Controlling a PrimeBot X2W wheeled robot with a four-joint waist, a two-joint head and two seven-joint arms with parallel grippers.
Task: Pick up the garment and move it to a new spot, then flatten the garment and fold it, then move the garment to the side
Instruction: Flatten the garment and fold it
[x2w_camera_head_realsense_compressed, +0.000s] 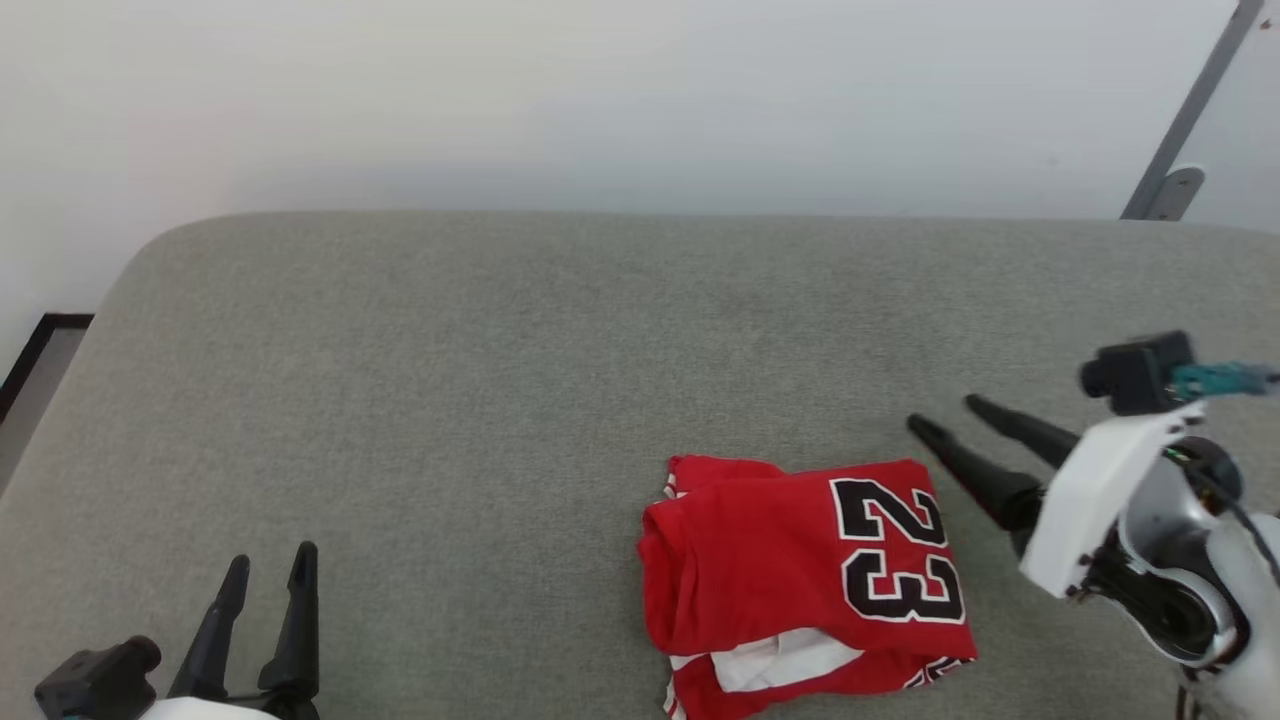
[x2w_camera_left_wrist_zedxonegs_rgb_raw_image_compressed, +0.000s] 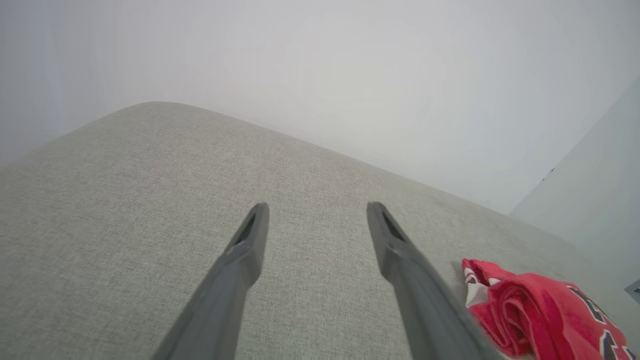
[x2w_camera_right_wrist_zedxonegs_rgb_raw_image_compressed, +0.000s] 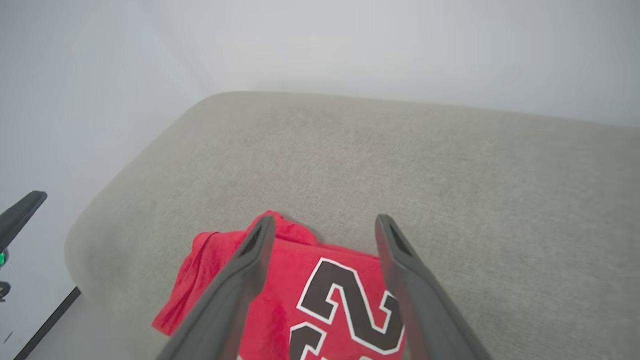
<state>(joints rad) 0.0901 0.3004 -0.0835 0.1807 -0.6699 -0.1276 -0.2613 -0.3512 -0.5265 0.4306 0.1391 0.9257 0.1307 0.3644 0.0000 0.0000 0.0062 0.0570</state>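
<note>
The garment (x2w_camera_head_realsense_compressed: 800, 570) lies as a compact red bundle on the grey padded surface (x2w_camera_head_realsense_compressed: 500, 350). It sits near the front edge, right of centre in the head view, with the numeral "23" uppermost and white cloth showing at its near side. Flattening and folding appear complete, so the step in hand is judged to be the move to the side.

The right hand (x2w_camera_head_realsense_compressed: 944, 414) is moving fast, well above the table, off the bundle's right edge. Its fingers are spread wide, empty, and point up and to the left. In the right wrist view it (x2w_camera_right_wrist_zedxonegs_rgb_raw_image_compressed: 325, 221) looks down over the numeral.

The left hand (x2w_camera_head_realsense_compressed: 272, 556) is at the lower left, also wide and empty, well apart from the garment.

The next move likely calls for a grip through all layers, so the fold does not slip open.
</note>
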